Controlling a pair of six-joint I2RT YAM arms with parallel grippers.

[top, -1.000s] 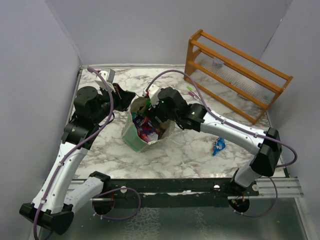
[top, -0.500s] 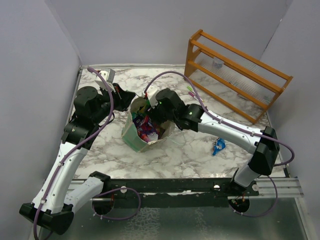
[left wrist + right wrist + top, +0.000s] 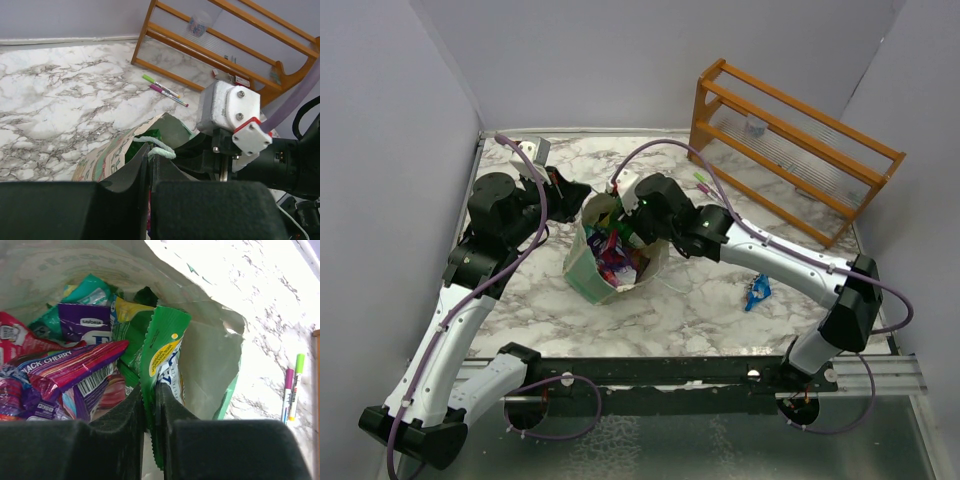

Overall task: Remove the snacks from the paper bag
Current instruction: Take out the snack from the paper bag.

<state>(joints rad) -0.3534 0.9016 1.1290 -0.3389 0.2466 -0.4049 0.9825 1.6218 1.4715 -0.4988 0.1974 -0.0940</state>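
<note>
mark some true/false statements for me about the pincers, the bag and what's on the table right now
1. The right pincer is clamped on a green packet inside the paper bag. True.
2. The left pincer hangs open, holding nothing. False: it is shut on the bag's white cord handle.
3. Two pens lie on the table, outside the bag. True.
4. The wooden rack stands left of the bag. False: it stands at the far right corner.
5. The bag holds only that one packet. False: a purple packet and others lie in it too.
</note>
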